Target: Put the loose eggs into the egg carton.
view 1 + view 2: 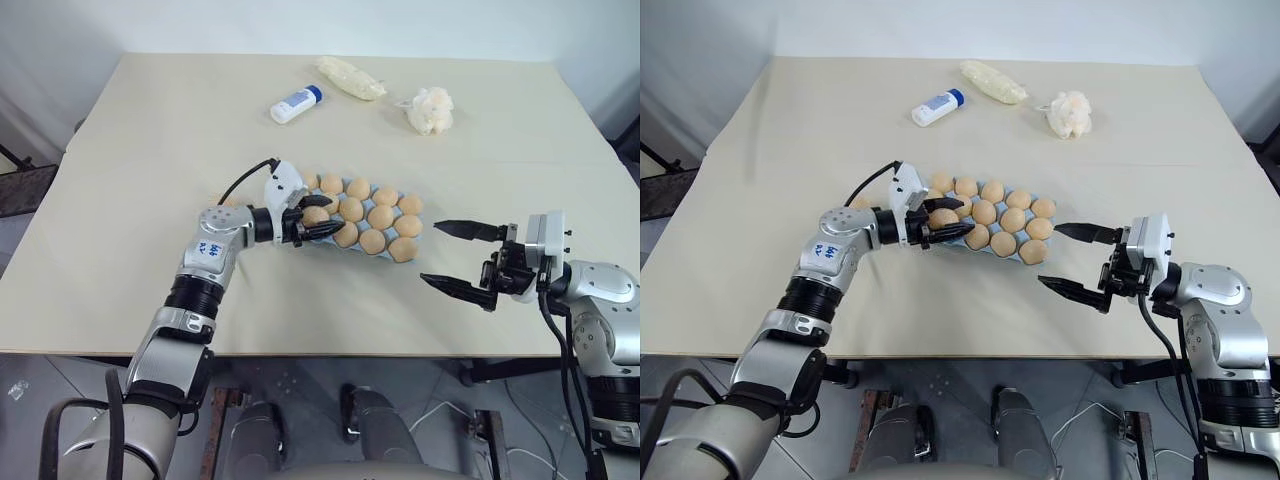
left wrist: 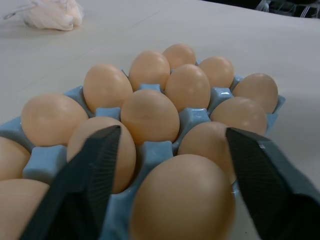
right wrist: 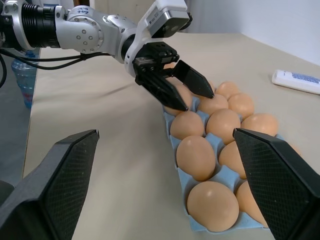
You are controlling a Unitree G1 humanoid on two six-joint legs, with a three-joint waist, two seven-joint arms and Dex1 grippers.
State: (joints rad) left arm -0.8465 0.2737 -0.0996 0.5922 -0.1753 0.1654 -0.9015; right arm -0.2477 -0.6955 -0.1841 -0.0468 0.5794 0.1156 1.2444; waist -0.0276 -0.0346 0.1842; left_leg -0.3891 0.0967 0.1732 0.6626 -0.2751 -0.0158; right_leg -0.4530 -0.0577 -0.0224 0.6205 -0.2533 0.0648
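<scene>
A light blue moulded egg carton (image 1: 412,203), at centre frame on a beige table (image 1: 150,120), holds rows of smooth tan-orange eggs (image 1: 380,216). The left gripper (image 1: 318,221) hovers at the carton's left end, its black fingers parted around an egg there, not clamping it. At right, the right gripper (image 1: 460,258) hangs wide open, just beside the carton. A white bottle with a blue cap (image 1: 296,104) lies at upper centre.
</scene>
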